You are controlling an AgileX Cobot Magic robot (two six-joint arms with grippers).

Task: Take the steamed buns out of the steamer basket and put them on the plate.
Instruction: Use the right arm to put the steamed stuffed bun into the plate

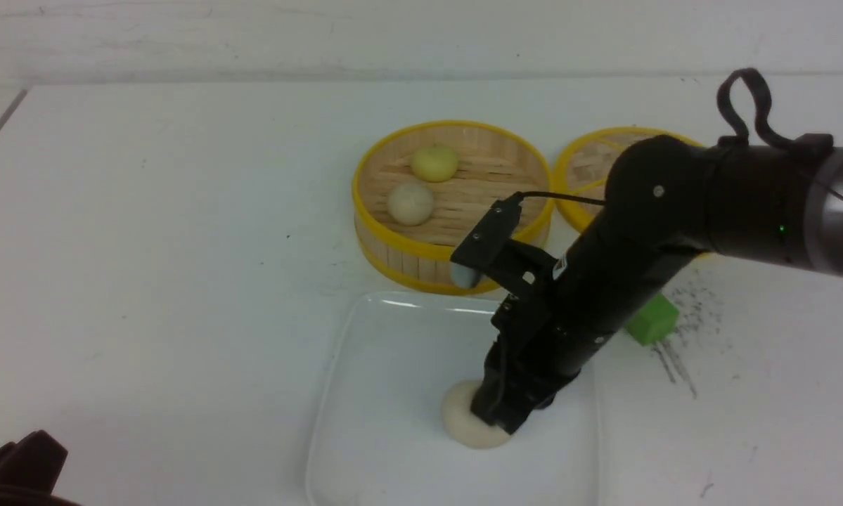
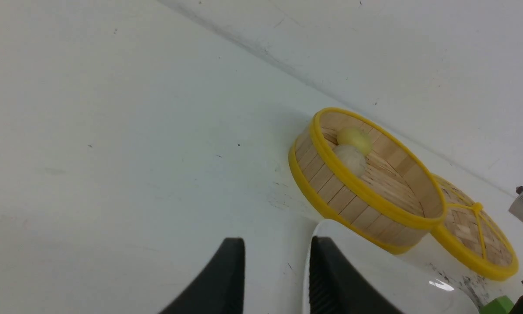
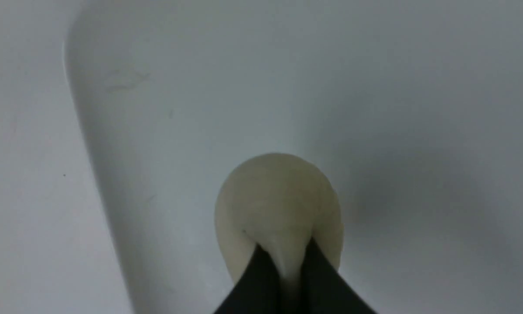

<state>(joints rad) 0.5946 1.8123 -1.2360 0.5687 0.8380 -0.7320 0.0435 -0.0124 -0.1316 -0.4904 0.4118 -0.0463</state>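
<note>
Held bun point(image 1: 463, 427) at set-down on the plate point(image 1: 386, 351).
Front view: right jaws shut on the held bun's top, low for a gentle release; second beige bun point(image 1: 410, 204) and yellow bun point(image 1: 434, 163) in the steamer basket point(image 1: 400, 261). Left wrist view: left jaws half parted, empty, idle near the plate. Right wrist view: pinch in soft dough, base seemingly on the plate.

The right claw point(image 1: 495, 419) hides perhaps half the bun point(image 1: 462, 426).

beige bun point(image 1: 467, 425) on white plate point(image 1: 379, 393)
another beige bun point(image 1: 410, 203) and yellow bun point(image 1: 434, 162) sit in the steamer basket point(image 1: 491, 144)
</note>
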